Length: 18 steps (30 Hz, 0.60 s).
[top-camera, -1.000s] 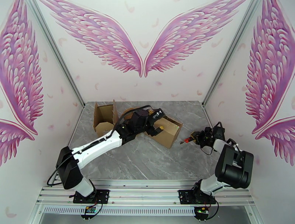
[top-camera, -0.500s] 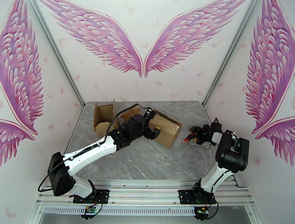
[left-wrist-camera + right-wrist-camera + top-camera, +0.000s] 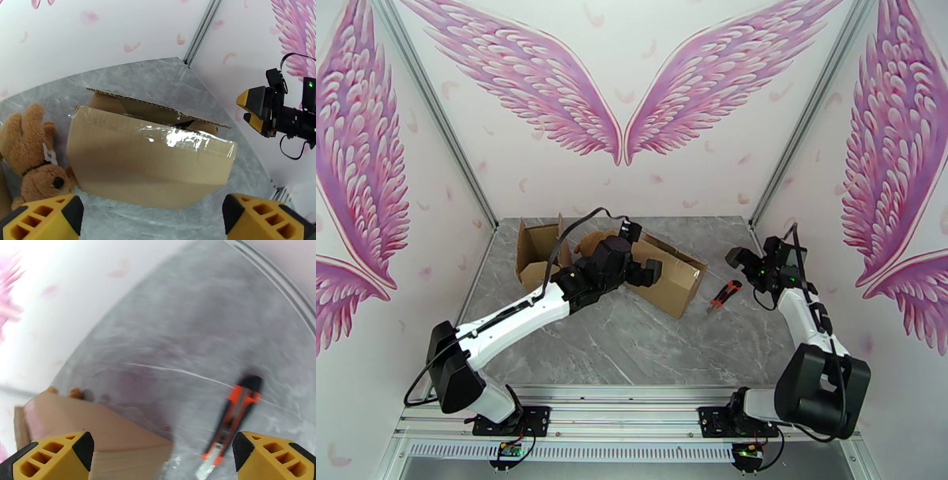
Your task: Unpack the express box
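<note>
Your left tool [image 3: 156,221] is spread wide open and holds nothing. It sits at the express box [image 3: 150,158], which lies mid-table [image 3: 632,347] with clear tape across it. A teddy bear [image 3: 33,158] is right against the box at its 9 o'clock, with an opened carton [image 3: 539,253] beyond it. Your right tool [image 3: 162,457] is open too, empty. The utility knife [image 3: 237,413] lies flat on the table at the box's 3 o'clock, apart from it.

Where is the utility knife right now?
In the top view, the utility knife lies on the table right of the taped box, near the right hand.
</note>
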Available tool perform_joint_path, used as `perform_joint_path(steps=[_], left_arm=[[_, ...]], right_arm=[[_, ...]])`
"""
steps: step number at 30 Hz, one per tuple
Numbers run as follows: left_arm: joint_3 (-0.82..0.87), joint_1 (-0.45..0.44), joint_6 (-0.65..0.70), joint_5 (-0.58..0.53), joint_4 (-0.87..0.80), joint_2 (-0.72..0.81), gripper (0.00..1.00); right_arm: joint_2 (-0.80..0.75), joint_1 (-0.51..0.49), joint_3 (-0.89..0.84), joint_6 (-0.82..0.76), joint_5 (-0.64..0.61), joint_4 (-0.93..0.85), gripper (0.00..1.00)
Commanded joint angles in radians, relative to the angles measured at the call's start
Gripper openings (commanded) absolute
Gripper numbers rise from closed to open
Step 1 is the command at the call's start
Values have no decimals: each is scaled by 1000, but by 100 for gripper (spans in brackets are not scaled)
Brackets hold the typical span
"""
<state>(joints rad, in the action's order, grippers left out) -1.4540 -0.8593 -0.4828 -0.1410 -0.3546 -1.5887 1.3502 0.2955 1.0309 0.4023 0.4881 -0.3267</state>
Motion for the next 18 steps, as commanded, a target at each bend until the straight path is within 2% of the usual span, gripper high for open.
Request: perform_joint_path(steps=[1,3,6,10,14,18], left_arm=[[-28,20,-190,105,-24,-33,99],[0,22,-240,140,21,-36,99],[49,26,-329,136,57,-39,99],[87,39,-404,168,96,-66,99],[71,40,-421,193,101,-113,99],[30,63,-380,234,98,-176,99]], right_arm=[[40,-67,79,-81,89,-56,99],[94,-89,122,-100,140,-83,99],[168,-120,157,-119,205,-116,99],[213,-160,148,-141,261,-127,99],[201,-183,105,-133,277,-126,99],[109,-186,-25,-55,310,-53,99]])
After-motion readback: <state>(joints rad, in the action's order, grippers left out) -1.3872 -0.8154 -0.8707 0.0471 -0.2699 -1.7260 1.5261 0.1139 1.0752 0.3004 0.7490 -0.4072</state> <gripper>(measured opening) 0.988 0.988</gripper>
